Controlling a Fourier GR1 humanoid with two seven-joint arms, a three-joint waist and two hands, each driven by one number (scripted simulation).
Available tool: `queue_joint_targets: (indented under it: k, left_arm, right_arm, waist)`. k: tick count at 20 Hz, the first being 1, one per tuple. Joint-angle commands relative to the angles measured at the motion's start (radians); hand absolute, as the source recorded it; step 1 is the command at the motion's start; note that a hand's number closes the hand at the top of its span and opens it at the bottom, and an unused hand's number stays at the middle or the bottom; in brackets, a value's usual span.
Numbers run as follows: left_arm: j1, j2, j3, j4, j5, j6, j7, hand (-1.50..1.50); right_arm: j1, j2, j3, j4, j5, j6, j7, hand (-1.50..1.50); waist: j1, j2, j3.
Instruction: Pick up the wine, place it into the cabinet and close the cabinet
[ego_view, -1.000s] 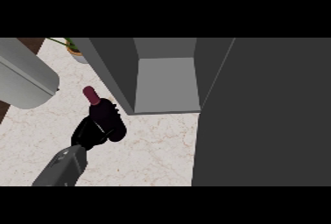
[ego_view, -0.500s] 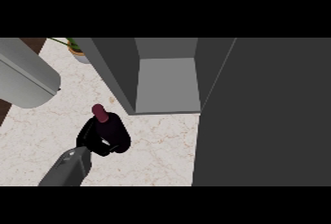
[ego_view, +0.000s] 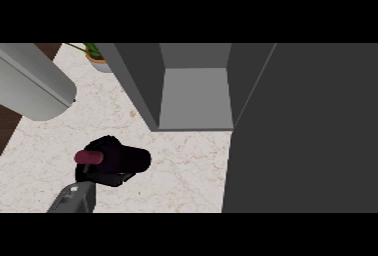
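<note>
One arm shows, rising from the lower left edge. Its forearm (ego_view: 74, 199) is a plain grey, rounded tube with a paler patch on its upper face. It ends in a black hand (ego_view: 118, 162), bulky and rounded, darker than anything near it. No cables or markings show.

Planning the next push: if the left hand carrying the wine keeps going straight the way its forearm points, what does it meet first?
Probably the cabinet, at its left wall's front edge, not the opening; depth is unclear.
</note>
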Motion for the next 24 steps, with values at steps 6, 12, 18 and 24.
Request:
queue_joint_targets:
  k: [6,12,18,24]
  left_arm:
    - [0.067,-0.060,-0.091,-0.273,-0.085,0.257,0.167,1.50]
    - [0.093,-0.099,-0.146,-0.464,-0.104,0.303,0.327,1.50]
    - [0.069,-0.151,-0.201,-0.544,-0.119,0.361,0.473,1.50]
    - [-0.029,-0.152,-0.339,-0.610,-0.195,0.523,0.656,1.50]
  right_arm:
    - [0.050,-0.036,-0.048,-0.089,-0.084,0.030,0.019,-1.50]
    - [-0.012,-0.021,-0.091,-0.096,-0.120,0.006,0.090,-1.50]
    - [0.100,-0.001,0.002,-0.114,-0.048,0.028,0.016,-1.50]
    - [0.121,-0.001,-0.022,-0.058,-0.058,0.054,-0.047,-1.50]
  waist:
    - [0.006,0.002,-0.001]
    - [0.009,0.005,-0.002]
    - [-0.002,0.004,-0.003]
    - [-0.011,0.002,-0.002]
